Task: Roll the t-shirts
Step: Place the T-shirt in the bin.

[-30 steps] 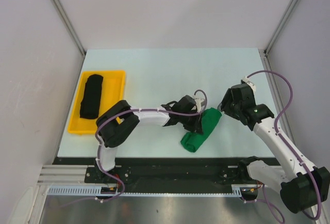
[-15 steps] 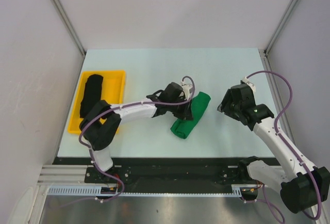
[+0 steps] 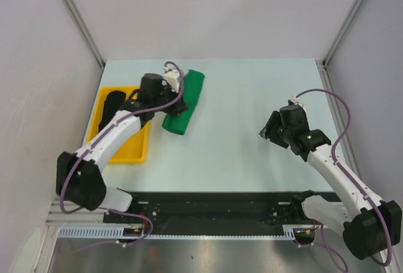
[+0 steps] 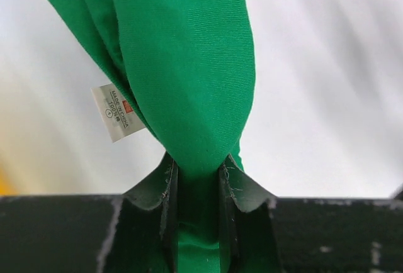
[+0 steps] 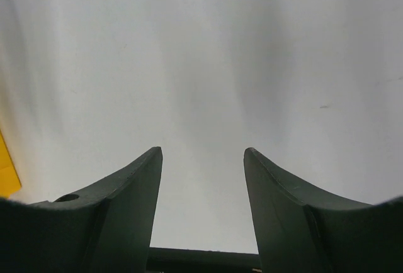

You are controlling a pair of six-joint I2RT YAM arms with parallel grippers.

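The bright green t-shirt (image 3: 184, 102) is a rolled bundle held above the table beside the yellow tray. My left gripper (image 3: 170, 97) is shut on its middle. In the left wrist view the green cloth (image 4: 189, 65) is pinched between the fingers, with a white label (image 4: 115, 111) hanging at its left. The black t-shirt (image 3: 112, 111) lies rolled in the yellow tray (image 3: 135, 153), partly hidden by my left arm. My right gripper (image 3: 267, 128) is open and empty over bare table at the right; its fingers (image 5: 135, 185) frame only the table surface.
The yellow tray sits at the table's left edge. White walls with metal posts enclose the table on three sides. A sliver of the yellow tray (image 5: 6, 175) shows at the left edge of the right wrist view.
My left gripper has carried the green roll from the table's front middle up and left to beside the tray. My right arm has shifted slightly.
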